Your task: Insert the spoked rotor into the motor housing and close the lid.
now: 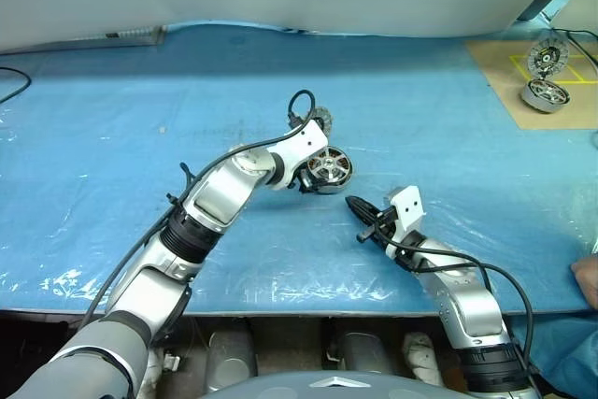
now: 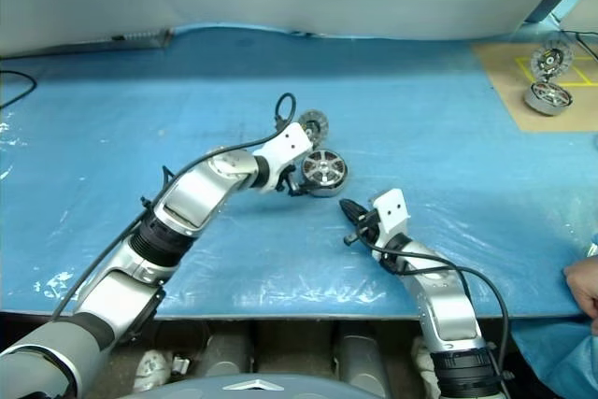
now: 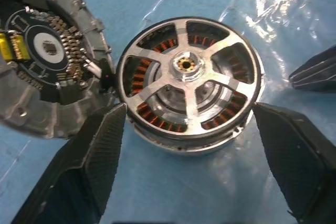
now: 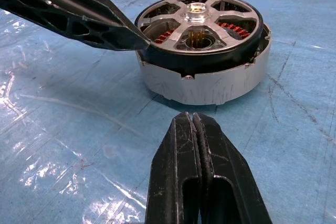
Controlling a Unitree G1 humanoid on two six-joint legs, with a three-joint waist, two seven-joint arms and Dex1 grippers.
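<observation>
The motor housing [image 4: 210,85], a short silver cup with copper windings, stands on the blue sheet in the middle of the table. The spoked rotor [image 3: 186,66] sits in it, its dark rim showing above the housing wall. Beside the housing, the lid [image 3: 47,51] stands swung open on its hinge, its inner side with a dark centre facing me. My left gripper [image 1: 313,179] is open, with one finger on each side of the housing and holding nothing. My right gripper [image 1: 355,205] is shut and empty, low over the sheet just in front of the housing.
A brown board [image 1: 495,72] at the back right carries an identical motor unit [image 1: 546,93] and disc [image 1: 547,56]. A person's hand [image 1: 587,279] shows at the right edge. The table's front edge [image 1: 299,310] runs close below my arms.
</observation>
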